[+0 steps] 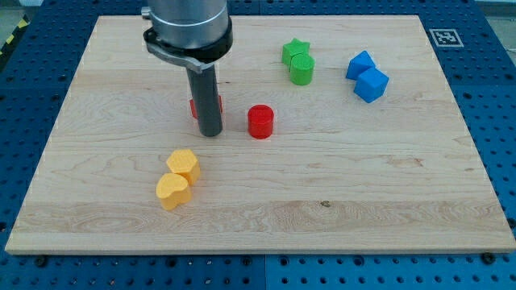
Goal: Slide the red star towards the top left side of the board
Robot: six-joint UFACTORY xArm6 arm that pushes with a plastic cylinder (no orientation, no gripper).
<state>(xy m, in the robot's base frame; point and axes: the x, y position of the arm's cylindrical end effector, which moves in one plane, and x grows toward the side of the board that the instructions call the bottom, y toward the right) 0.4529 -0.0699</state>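
The red star (218, 105) lies left of the board's middle, mostly hidden behind my rod; only small red edges show on either side of it. My tip (210, 133) rests on the board just below the star, touching or nearly touching it. A red cylinder (260, 122) stands a short way to the right of my tip.
A yellow hexagon (185, 164) and a yellow heart (172, 192) sit together below my tip. A green star (295, 51) and green cylinder (302, 69) sit at the top middle. Two blue blocks (360, 64) (372, 84) lie at the top right. The wooden board (387, 201) has edges all round.
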